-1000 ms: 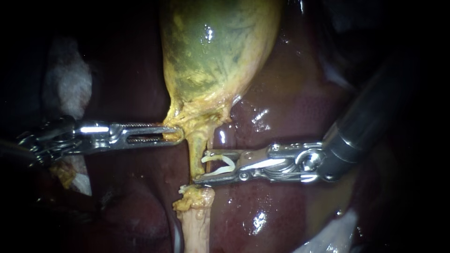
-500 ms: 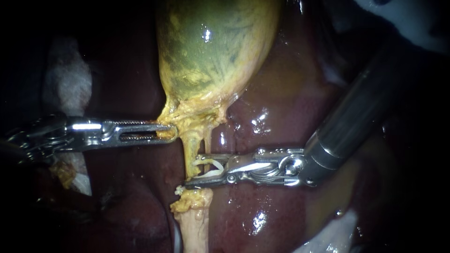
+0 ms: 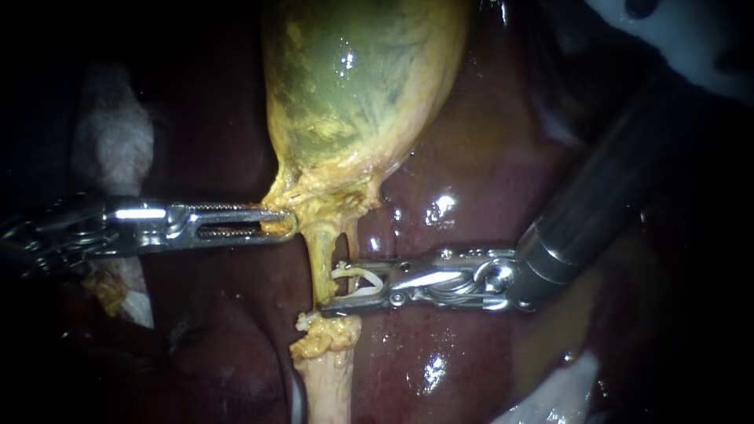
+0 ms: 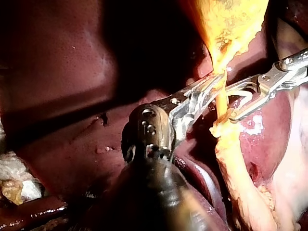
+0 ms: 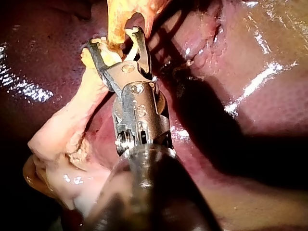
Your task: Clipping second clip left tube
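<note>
The yellow-green gallbladder (image 3: 353, 86) hangs down to a narrow neck. My left instrument (image 3: 276, 223) comes in level and is shut on the yellow tissue at that neck; the left wrist view shows its jaws (image 4: 208, 90) clamped there. Below the neck runs the yellow left tube (image 3: 318, 263), with a thinner strand (image 3: 348, 235) to its right. My right instrument (image 3: 328, 287) stands open with a white clip (image 3: 363, 281) in its jaws, which are at the right edge of the left tube (image 5: 115, 29). A small white piece (image 3: 301, 319) sits just under the lower jaw.
Dark red liver (image 3: 487, 180) lies all around. A pale thick stalk (image 3: 326, 385) continues down from a yellow lump (image 3: 326, 336). White gauze lies at the left (image 3: 114, 141) and at the lower right (image 3: 550, 400).
My right instrument has slid left, but its open jaws and clip are not yet around the left tube. The left instrument has drawn the neck slightly left.
</note>
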`<state>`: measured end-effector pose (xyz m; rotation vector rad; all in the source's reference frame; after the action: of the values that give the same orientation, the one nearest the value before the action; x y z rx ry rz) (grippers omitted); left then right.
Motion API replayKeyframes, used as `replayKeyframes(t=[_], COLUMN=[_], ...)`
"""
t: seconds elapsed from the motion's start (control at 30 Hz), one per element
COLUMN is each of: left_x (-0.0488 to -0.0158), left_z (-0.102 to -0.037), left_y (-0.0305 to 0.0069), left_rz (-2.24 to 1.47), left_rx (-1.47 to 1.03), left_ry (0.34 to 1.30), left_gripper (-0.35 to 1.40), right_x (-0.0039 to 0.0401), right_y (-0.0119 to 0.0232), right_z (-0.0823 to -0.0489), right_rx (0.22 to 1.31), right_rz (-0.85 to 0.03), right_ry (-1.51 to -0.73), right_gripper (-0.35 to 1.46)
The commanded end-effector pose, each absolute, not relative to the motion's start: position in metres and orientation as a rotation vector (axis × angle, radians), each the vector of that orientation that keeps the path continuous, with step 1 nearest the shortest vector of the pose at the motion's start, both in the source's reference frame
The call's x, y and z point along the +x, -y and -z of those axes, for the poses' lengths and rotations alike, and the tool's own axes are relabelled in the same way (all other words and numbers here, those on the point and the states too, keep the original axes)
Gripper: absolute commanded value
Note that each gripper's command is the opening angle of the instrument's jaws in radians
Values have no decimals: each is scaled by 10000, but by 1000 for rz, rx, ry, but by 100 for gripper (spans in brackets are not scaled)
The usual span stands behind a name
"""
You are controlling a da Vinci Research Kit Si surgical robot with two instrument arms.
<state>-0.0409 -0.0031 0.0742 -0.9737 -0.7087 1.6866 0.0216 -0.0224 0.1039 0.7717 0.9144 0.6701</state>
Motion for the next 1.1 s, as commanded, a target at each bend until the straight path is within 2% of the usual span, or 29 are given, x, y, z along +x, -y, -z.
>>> replayKeyframes(t=[0.03,0.77,1.1], left_x=[-410,-418,-418], left_z=[-740,-725,-725], left_y=[31,32,32], left_rz=[-1686,-1677,-1677], left_rx=[-972,-968,-968], left_ry=[707,710,710], left_gripper=[-35,-35,-35], right_x=[218,253,263], right_y=[225,233,235], right_z=[-1040,-1046,-1050], right_rx=[770,767,776], right_rz=[-671,-656,-636], right_ry=[-915,-850,-852], right_gripper=[55,51,47])
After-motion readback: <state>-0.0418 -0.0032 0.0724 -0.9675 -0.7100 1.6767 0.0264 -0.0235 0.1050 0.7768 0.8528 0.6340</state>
